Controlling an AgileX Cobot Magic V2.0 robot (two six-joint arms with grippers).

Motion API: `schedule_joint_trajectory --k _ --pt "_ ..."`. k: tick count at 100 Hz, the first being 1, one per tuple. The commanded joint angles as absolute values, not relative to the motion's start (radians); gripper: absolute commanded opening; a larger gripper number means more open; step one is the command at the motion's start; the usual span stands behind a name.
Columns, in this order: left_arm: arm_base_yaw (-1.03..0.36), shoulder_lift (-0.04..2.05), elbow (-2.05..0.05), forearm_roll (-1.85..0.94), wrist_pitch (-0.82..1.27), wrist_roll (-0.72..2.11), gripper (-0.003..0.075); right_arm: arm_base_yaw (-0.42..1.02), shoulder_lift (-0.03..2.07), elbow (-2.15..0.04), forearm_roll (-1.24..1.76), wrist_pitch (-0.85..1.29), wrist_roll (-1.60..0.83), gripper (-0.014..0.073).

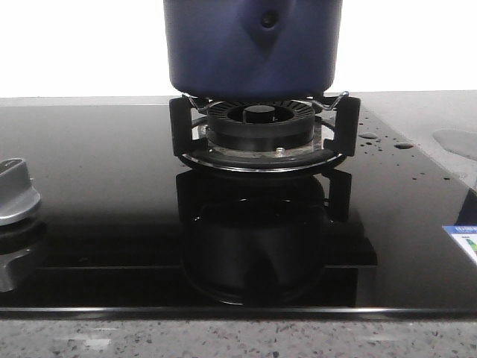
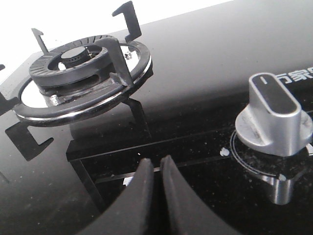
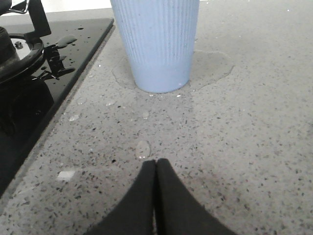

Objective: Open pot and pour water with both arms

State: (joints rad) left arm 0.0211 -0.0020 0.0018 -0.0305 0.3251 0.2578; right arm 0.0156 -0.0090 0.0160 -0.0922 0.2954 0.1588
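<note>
A dark navy pot (image 1: pixel 253 48) stands upright on the burner grate (image 1: pixel 262 138) of a black glass hob (image 1: pixel 89 194); only the front view shows it. The left gripper (image 2: pixel 155 169), pressed together, hangs over the hob near a silver knob (image 2: pixel 274 115) beside partly cut-off Chinese characters. The right gripper (image 3: pixel 156 169), likewise closed, faces a ribbed pale-blue cup (image 3: pixel 156 44) standing in spilled water (image 3: pixel 215 68) on the speckled counter (image 3: pixel 244 156).

White Chinese characters, cut off, are printed on the glass cooktop (image 2: pixel 234 73) beside the knob (image 2: pixel 274 117).
</note>
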Motion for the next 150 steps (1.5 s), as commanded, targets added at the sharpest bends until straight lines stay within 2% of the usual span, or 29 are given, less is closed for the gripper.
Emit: schedule_joint_trajectory --k 1,83,104,129,140,150 --pt "0.024 -0.031 0.046 -0.033 0.274 0.251 -0.0020 0.009 -0.030 0.041 -0.093 0.254 0.155 -0.0064" --pt "0.024 -0.031 0.046 -0.033 0.274 0.251 -0.0020 0.009 -0.030 0.039 -0.109 0.265 0.155 -0.0064" --pt "0.024 -0.031 0.046 -0.029 0.267 0.251 -0.0020 0.009 -0.030 0.039 -0.114 0.108 0.158 -0.0064" --pt "0.024 -0.031 0.046 -0.029 0.243 0.251 -0.0020 0.009 -0.030 0.039 -0.020 -0.209 0.185 -0.0064" --pt "0.024 -0.031 0.046 -0.243 0.128 0.251 -0.0020 0.009 -0.030 0.039 0.062 -0.225 0.185 -0.0064" --pt "0.024 -0.031 0.046 -0.685 0.010 0.251 -0.0020 0.009 -0.030 0.039 0.186 -0.209 0.211 -0.0064"
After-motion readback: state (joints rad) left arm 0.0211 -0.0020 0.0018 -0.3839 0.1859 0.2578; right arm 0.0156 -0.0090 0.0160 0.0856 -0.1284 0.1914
